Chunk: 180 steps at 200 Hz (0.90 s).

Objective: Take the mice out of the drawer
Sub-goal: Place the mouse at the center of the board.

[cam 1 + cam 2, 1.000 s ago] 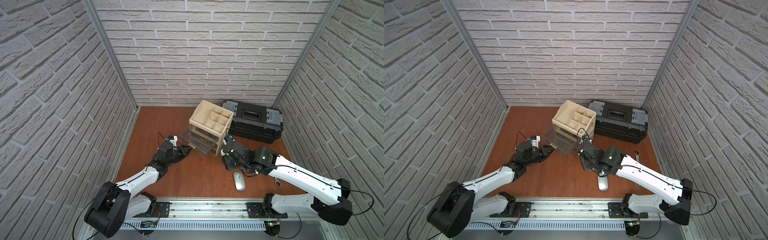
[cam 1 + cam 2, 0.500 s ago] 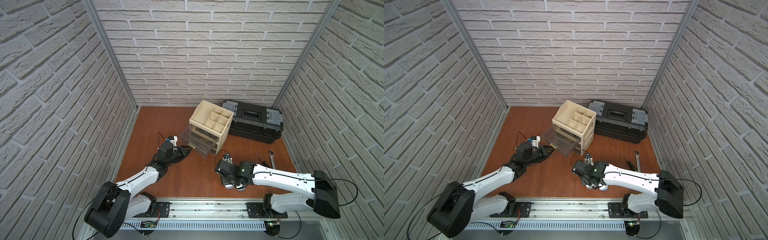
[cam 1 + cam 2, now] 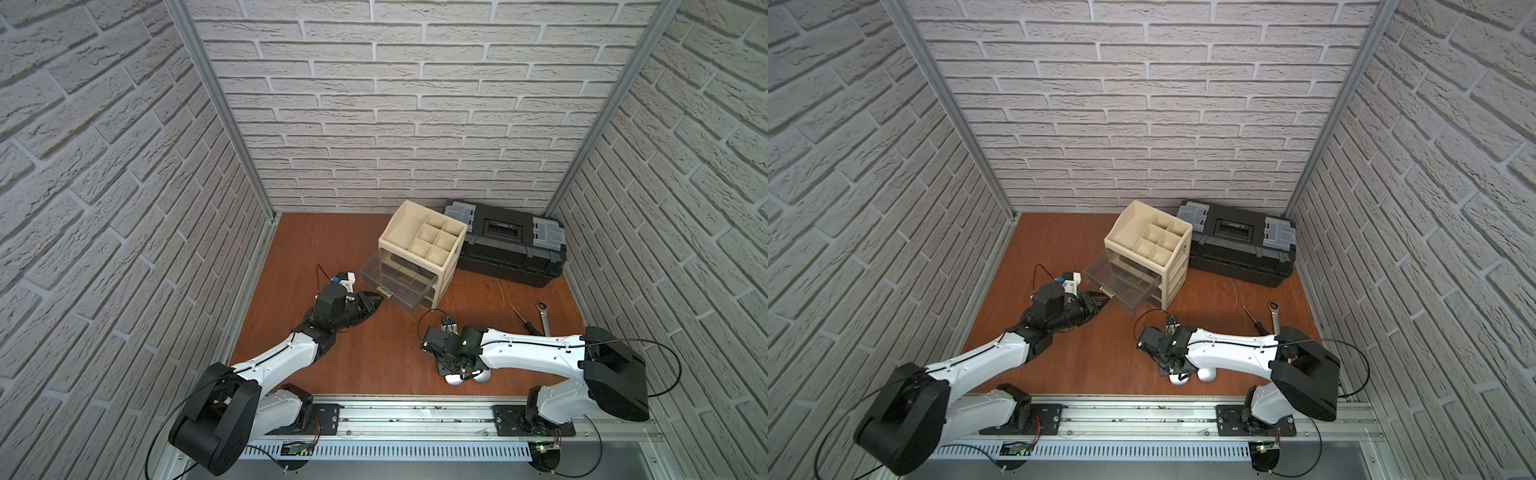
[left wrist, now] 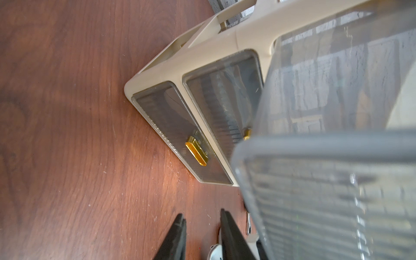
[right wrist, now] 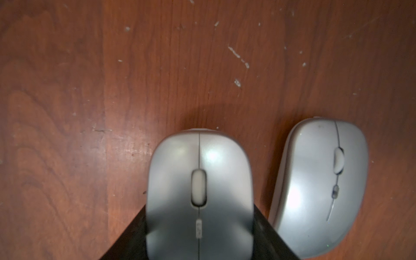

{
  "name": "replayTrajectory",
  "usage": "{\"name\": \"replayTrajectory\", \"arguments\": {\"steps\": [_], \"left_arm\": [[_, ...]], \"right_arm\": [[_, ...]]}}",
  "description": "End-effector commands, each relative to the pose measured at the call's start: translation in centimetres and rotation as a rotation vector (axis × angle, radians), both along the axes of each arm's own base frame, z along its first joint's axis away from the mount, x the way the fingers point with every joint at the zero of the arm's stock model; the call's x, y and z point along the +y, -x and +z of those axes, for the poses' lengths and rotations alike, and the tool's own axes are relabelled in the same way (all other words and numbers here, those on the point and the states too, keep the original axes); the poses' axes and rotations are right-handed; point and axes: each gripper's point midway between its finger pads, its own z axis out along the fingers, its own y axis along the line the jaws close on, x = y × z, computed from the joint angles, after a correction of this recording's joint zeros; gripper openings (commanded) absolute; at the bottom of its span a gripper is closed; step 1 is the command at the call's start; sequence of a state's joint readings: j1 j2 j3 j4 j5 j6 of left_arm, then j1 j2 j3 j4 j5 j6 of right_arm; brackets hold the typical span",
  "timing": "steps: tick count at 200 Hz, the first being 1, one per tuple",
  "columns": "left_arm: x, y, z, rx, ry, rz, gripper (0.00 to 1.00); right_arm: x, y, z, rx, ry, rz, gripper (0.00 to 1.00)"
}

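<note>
One slim silver oval computer mouse (image 5: 319,184) lies out on the reddish-brown wooden worktop (image 3: 374,353), lower right of centre in both top views. A second silver mouse (image 5: 199,180) sits just beside it, clamped by its flanks in the right pincer (image 5: 199,225). So that's two clear of the drawer, by my reckoning, with this one about to be put down. The clear plastic top drawer (image 3: 397,276) of the beige plastic organiser (image 3: 446,274) stands pulled out mid-frame. What's left inside it I can't make out, and the two lower drawers are shut. Right arm lies low across the front of the worktop, wrist bent down over the mice. Left arm reaches up from lower left, the left pincer (image 3: 374,300) level at the drawer's gold handle (image 3: 383,292), jaws a little apart with nothing seen between them
</note>
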<state>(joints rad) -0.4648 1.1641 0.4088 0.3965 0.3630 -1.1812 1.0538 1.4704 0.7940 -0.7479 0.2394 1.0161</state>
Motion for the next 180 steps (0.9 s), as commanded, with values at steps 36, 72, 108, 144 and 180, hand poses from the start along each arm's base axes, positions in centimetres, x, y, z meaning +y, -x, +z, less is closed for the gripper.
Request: {"name": "replayTrajectory", "arguments": {"steps": [36,72,108,144,180], "left_arm": [[0.2,-0.4,1.2,-0.045,0.01,0.002,0.3],[0.2,-0.2,1.1,-0.041,0.008,0.003,0.3],[0.4,-0.1,1.2,-0.042,0.006,0.005,0.23],[0.8,0.6,1.4,-0.041,-0.008,0.002,0.2],[1.2,1.2,2.3,-0.057,-0.023,-0.002,0.13]], "right_arm": [[-1.6,0.3,-1.2,0.016,0.03,-0.051,0.46],[-2.3,0.2,-1.5,0.025,0.041,-0.052,0.51],[-2.7,-0.3,-1.4,0.024,0.054,-0.047,0.57],[-2.5,-0.6,-1.1,0.03,0.049,-0.023,0.68],[-1.6,-1.0,0.4,0.014,0.02,0.022,0.78]]}}
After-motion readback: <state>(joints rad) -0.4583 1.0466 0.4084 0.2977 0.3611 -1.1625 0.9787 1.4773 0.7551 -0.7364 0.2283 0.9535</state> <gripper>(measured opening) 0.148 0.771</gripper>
